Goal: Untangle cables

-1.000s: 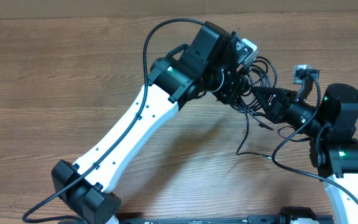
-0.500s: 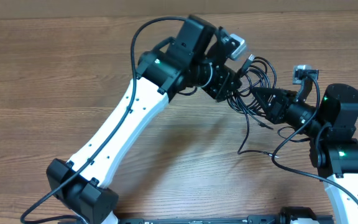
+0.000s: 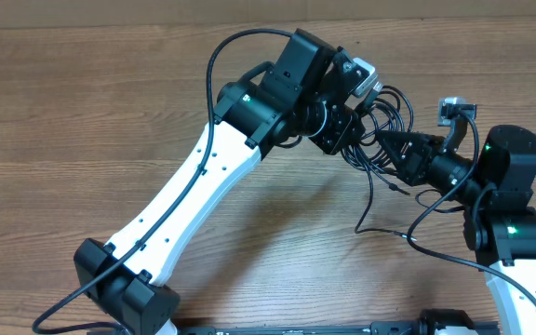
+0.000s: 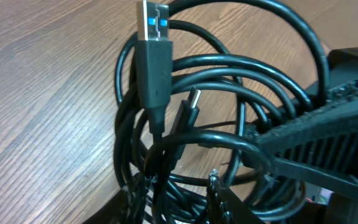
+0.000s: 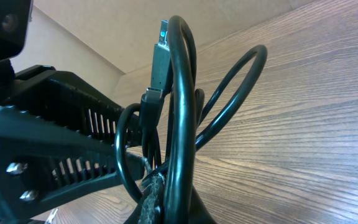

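The cables [image 3: 395,104] form a black tangle lifted between both grippers, with one strand trailing onto the table [image 3: 380,221]. My left gripper [image 3: 359,126] reaches in from the left. In the left wrist view its fingers [image 4: 213,194] bracket several packed strands of the cables [image 4: 229,68], under a USB-A plug [image 4: 154,59] and a smaller plug [image 4: 188,112]. My right gripper [image 3: 386,141] comes in from the right, shut on a thick loop of the cables [image 5: 182,112] at its jaws [image 5: 166,205]. The USB-A plug [image 5: 160,53] stands upright there.
The wooden table [image 3: 82,102] spreads to the left and front. The left arm's white link [image 3: 184,205] crosses the middle. The right arm's base [image 3: 515,233] stands at the right edge, with thicker arm wiring [image 3: 440,247] looping beside it.
The left arm swung a little left and up, then came back to the bundle. Its jaws have narrowed around the strands. The right arm and its hold have not moved.
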Tool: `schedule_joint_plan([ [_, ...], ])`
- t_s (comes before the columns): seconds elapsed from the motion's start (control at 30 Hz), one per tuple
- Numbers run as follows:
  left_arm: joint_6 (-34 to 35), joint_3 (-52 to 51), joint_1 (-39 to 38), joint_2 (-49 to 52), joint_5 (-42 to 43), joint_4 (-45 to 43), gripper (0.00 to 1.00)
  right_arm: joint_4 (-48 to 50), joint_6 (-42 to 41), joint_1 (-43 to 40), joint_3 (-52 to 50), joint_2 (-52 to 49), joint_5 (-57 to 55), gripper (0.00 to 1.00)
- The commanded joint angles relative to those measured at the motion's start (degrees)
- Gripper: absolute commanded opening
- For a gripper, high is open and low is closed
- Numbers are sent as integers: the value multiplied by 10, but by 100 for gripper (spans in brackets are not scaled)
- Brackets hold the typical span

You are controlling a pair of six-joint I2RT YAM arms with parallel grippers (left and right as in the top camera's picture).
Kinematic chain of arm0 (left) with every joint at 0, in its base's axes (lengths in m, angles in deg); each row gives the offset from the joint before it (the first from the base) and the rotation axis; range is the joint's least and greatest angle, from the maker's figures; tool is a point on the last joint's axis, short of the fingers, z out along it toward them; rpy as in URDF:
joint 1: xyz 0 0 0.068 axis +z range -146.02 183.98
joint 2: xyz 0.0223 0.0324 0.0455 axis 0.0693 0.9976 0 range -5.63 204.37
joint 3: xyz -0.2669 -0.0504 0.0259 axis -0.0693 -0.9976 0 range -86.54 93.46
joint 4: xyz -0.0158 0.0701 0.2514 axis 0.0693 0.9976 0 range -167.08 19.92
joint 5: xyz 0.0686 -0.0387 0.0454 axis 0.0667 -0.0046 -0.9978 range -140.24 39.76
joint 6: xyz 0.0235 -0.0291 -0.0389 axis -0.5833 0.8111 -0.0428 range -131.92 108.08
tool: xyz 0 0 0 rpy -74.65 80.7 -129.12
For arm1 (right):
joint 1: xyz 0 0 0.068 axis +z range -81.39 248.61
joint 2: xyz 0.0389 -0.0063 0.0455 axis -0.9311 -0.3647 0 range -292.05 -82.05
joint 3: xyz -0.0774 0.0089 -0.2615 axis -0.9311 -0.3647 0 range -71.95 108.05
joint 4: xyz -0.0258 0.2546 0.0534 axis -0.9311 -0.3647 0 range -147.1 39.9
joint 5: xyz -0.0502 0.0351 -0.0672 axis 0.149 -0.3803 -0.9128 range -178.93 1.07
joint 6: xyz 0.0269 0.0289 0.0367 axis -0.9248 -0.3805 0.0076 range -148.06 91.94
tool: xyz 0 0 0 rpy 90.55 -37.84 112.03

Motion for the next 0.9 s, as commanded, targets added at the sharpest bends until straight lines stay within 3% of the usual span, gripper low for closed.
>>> schedule_joint_plan([
  [0.0,-10,9,-5,3,-31,2,31,10,2,-1,1,11,20,4],
  [0.2,-11,9,-5,3,-38,2,28,13,2,-1,1,16,30,4],
  [0.37,-11,9,-5,3,-53,6,4,14,2,-1,1,29,30,4],
  [0.6,-20,9,-6,3,-24,28,4,11,1,-1,1,24,-13,4],
  [0.87,-203,9,-26,2,32,167,4,14,0,-10,1,-14,-54,4],
])
